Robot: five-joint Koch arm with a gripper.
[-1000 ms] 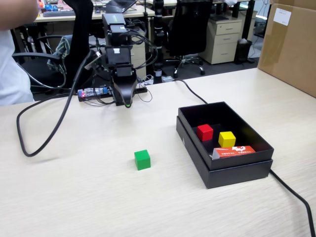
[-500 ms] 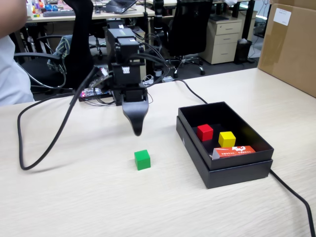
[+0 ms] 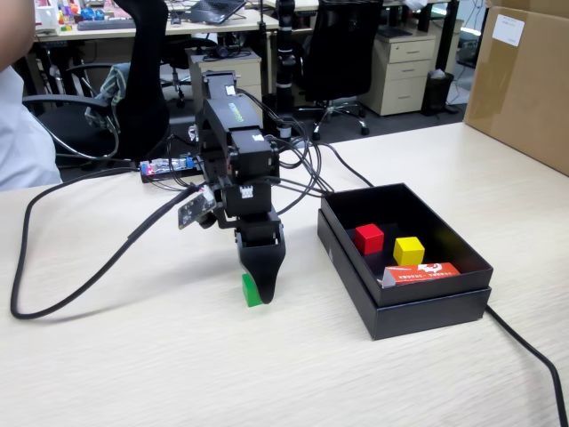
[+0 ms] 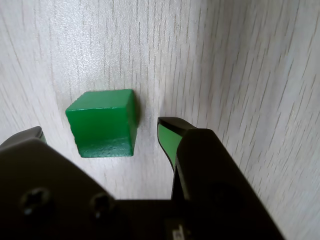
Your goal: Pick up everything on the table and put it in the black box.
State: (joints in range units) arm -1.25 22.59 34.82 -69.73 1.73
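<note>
Wrist view shows the pincer spread wide over the pale wooden table, its two jaws standing on either side of a single green cube. The right jaw's green-padded tip sits just beside the cube's right face with a thin strip of table showing between them; the left jaw's tip pokes in at the left edge, also clear of the cube. Nothing is gripped: the cube rests flat on the table between the jaws.

From the fixed view, the arm leans down with the pincer low at the table, and the green cube peeks out at the left of the dark jaw tip. To the right in that view, well apart from the cube, stands one black box, open at the top. Inside it lie three things: one red cube, one yellow cube just beside it, and one small orange-and-white carton lying near the front wall. Black cables trail across the table behind and beside the arm.
</note>
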